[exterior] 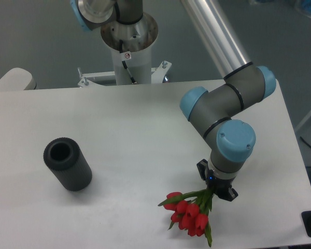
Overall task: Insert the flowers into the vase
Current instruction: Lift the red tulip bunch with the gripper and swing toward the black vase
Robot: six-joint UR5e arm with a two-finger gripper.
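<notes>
**Status: Flowers at the Gripper, Vase Not Yet Loaded**

Start with the tabletop (145, 119), a plain white surface that carries the vase. Note the arm (228, 104) reaching in from the upper right, its grey links and blue joint caps folding down toward the near right part of the tabletop.

Locate the vase (67, 164) on the left side. It is a dark grey cylinder that appears to stand upright, with its round opening toward the camera. Nothing is visible in the opening, and nothing touches it.

Locate the flowers (189, 212) near the front edge, right of centre and well apart from the vase. The red buds point down and to the left, toward the front edge; the green stems run up and to the right into the gripper (216, 190).

The gripper sits at the stem ends, directly over them. It is clenched on the stems, and the bunch is lifted off the tabletop.

Judge the task as early: insertion is not done. What remains is to carry the bunch across to the vase, turn the stems downward and lower them into the opening.
</notes>
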